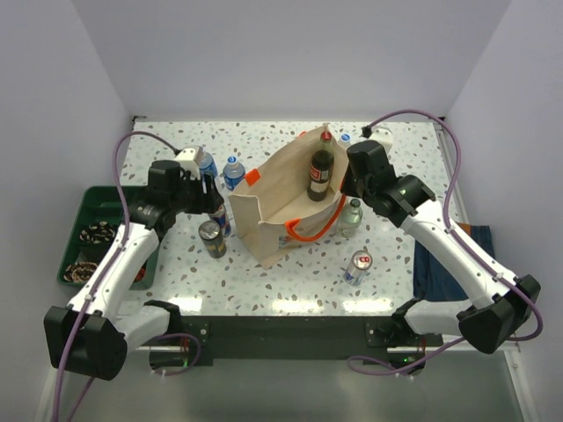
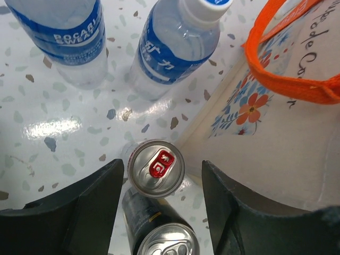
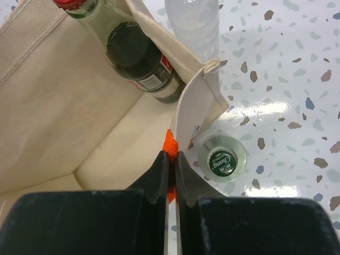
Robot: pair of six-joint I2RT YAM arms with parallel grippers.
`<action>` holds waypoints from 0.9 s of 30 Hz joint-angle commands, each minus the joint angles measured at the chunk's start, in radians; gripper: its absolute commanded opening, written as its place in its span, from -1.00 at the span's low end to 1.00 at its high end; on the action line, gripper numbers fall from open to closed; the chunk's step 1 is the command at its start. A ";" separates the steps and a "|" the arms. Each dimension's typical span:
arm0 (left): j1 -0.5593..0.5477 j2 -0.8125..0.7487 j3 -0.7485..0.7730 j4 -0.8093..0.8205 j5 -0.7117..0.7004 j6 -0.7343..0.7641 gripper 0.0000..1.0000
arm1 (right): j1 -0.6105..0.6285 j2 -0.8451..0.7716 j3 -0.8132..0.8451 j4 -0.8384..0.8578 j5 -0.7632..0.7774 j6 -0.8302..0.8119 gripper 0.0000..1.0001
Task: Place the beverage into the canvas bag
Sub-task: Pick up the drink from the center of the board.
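At mid-worktop (image 1: 264, 283) | canvas bag (image 1: 283, 176) upright, mouth open, cola bottle (image 1: 320, 169) standing inside | right jaws pinched shut on the bag's side wall at the orange strap (image 3: 169, 140) | left jaws wide, one either side of a red-tabbed can (image 2: 155, 166) just beside the bag | green-capped bottle (image 3: 222, 161) outside that wall
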 commanded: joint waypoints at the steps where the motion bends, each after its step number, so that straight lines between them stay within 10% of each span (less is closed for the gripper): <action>1: 0.007 0.014 0.037 -0.062 -0.026 0.031 0.36 | 0.004 0.005 -0.013 -0.053 0.019 0.018 -1.00; 27: -0.016 0.088 0.022 -0.082 -0.001 0.066 0.51 | 0.004 0.017 -0.025 -0.028 0.025 0.026 -1.00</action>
